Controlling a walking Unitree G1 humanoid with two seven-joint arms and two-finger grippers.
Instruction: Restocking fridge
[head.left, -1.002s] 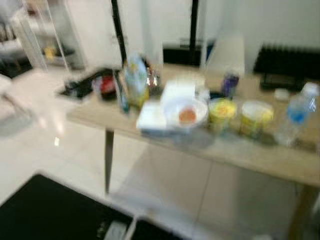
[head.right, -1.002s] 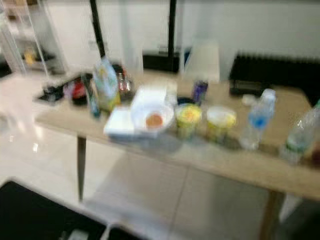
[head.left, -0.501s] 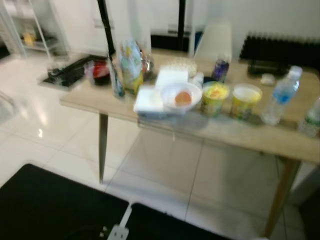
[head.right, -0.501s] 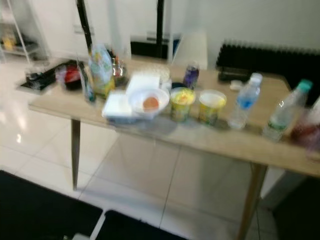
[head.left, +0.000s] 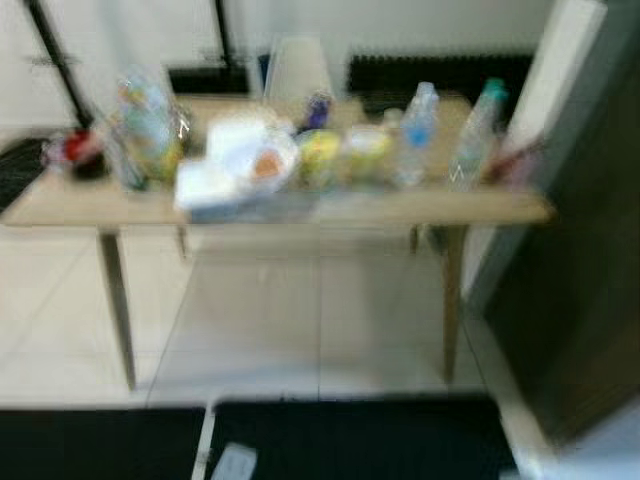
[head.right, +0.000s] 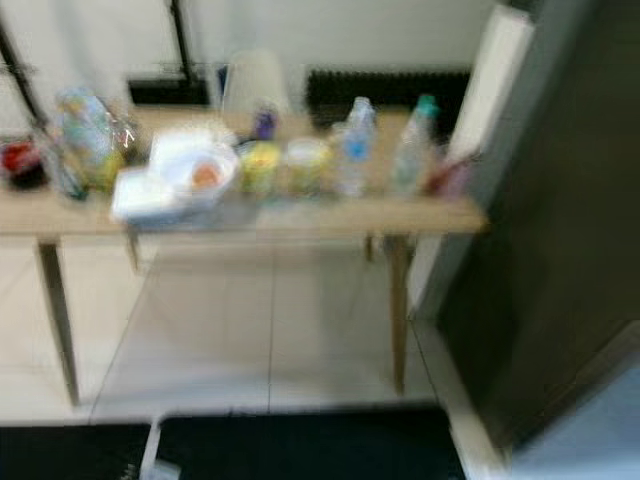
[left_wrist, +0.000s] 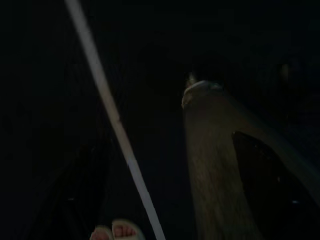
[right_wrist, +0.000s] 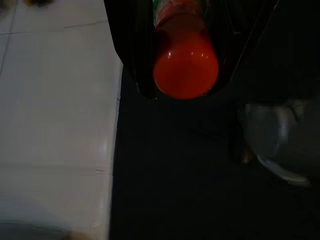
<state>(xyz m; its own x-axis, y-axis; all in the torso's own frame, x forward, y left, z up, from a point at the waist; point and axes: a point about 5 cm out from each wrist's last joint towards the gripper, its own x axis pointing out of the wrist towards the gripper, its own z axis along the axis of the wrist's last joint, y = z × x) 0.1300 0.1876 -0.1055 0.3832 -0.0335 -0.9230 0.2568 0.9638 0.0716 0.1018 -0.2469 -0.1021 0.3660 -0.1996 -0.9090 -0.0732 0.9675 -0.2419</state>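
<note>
My right gripper is shut on a bottle of red drink, which hangs between the black fingers above a dark mat and white tiles. Ahead, blurred, a wooden table carries a blue-label water bottle, a green-capped bottle, two yellow cups, a white bowl on white boxes, a snack bag and a purple can. A tall dark cabinet front, perhaps the fridge, stands to the right of the table. The left wrist view is very dark.
A black mat lies on the pale tiled floor between me and the table. A white panel leans at the table's right end. In the left wrist view a thin white line and a person's toes can be made out.
The camera has swung to the right: the table has slid left in the picture and the dark cabinet front has come into view on the right.
</note>
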